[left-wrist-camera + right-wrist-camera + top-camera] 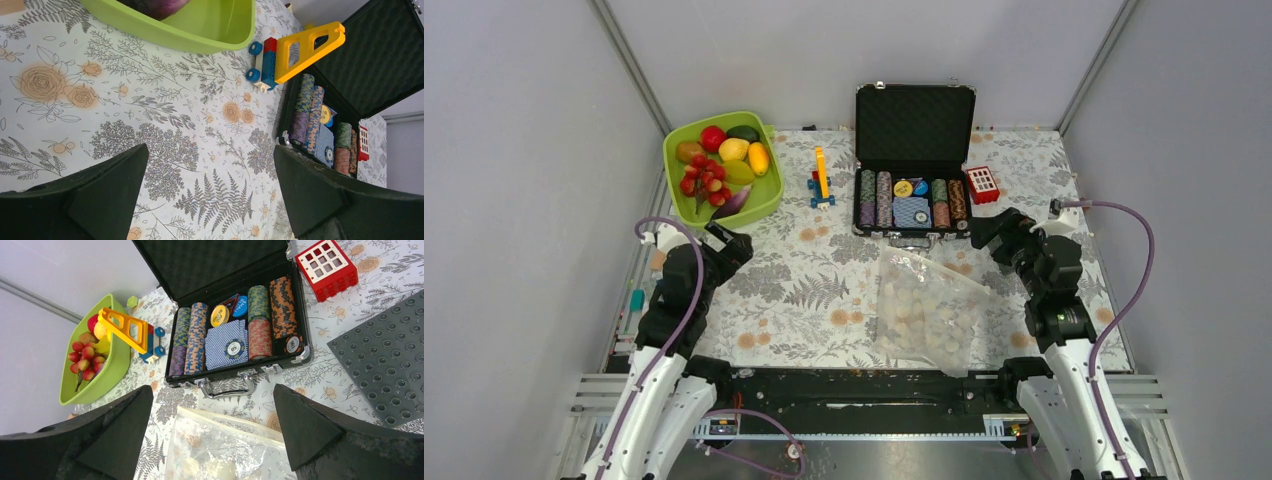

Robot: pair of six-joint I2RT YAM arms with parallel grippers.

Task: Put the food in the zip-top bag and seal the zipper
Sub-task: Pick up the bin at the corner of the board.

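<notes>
The food [722, 165], small toy fruits, vegetables and red berries, lies heaped in a lime-green tray [767, 196] at the far left. The zip-top bag [927, 305], clear with cream dots, lies flat near the front edge, right of centre. My left gripper [727, 243] hovers open just in front of the tray, over bare floral cloth [210, 148]. My right gripper [990, 232] stands open beside the bag's far right corner. In the right wrist view the bag's zipper end [225, 445] lies below and between the open right gripper [212, 388]. Neither gripper holds anything.
An open black case [914, 120] of poker chips stands behind the bag. A red block [981, 184] sits at its right, a yellow-and-blue toy [822, 180] between case and tray. A grey studded plate [385, 370] lies right of the case. Grey walls enclose the table.
</notes>
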